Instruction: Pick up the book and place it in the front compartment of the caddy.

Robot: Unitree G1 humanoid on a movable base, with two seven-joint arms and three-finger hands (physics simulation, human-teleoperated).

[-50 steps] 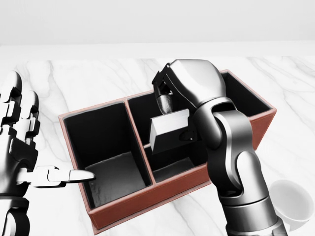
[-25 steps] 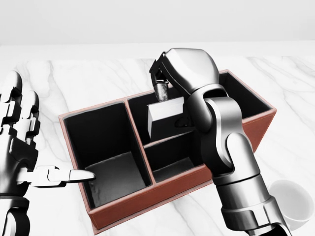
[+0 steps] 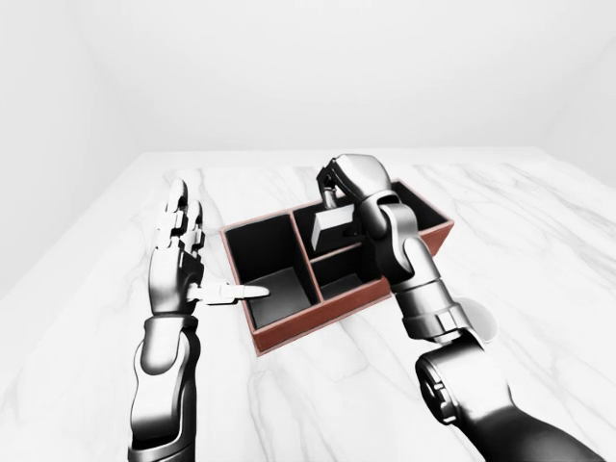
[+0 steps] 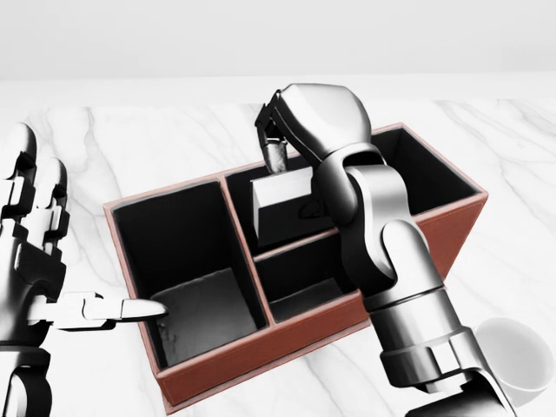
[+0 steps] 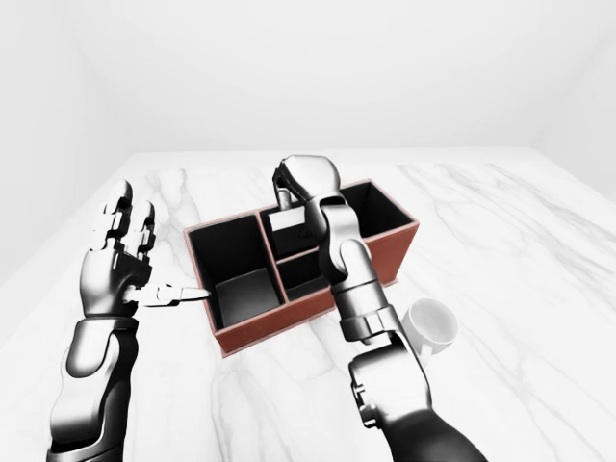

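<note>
Over the red-brown leather caddy (image 4: pixel 452 228), toward twelve o'clock, the right hand (image 4: pixel 291 122) has carried the small grey book (image 4: pixel 280 206), seemingly pinched, beyond the near pocket; left hand (image 4: pixel 35 261) open.

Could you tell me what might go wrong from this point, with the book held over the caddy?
The right hand pinches the book only at its top edge, so it could slip or swing as it is let down. It hangs over the upper compartment, near the divider; released here, it may catch on that wall or land in the wrong cell of the caddy. The right forearm also passes close above the white cup, which a withdrawal might knock.
</note>
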